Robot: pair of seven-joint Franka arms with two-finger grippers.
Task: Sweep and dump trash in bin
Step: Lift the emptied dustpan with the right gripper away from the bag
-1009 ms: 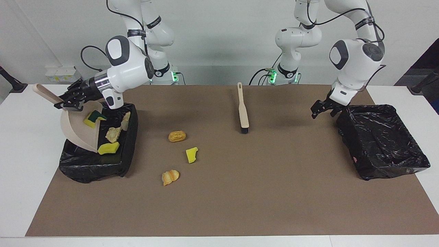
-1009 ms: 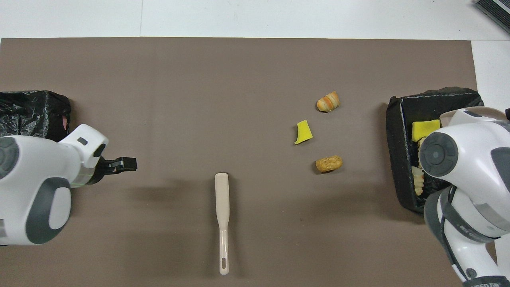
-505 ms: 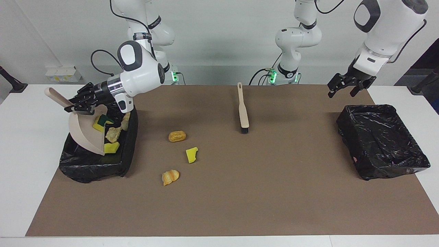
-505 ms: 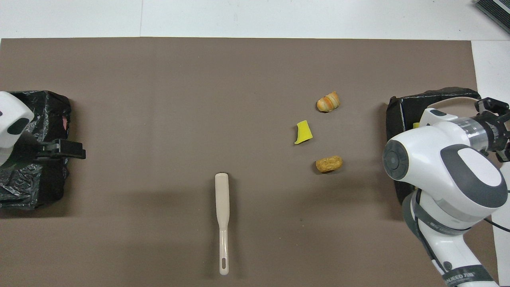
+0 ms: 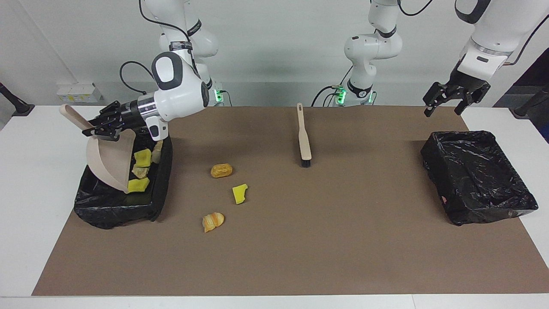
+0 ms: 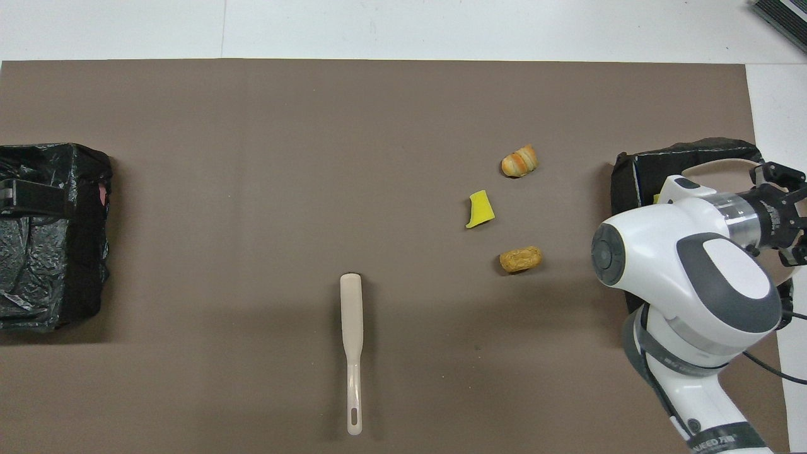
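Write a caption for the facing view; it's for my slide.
Right gripper tips beige plastic dustpan over black-lined bin; three scraps remain on brown mat.

A robotics lab: two white arm bases (image 5: 358, 86) are standing at a white table (image 5: 38, 171) against bare grey wall

Bright, even light from above casts soft shadows on the mat (image 5: 300, 240); both views sharp.

Only partial lettering on the right arm (image 6: 712, 435) band at the overhead view's bottom edge, cropped, unreadable. Nothing else legible.
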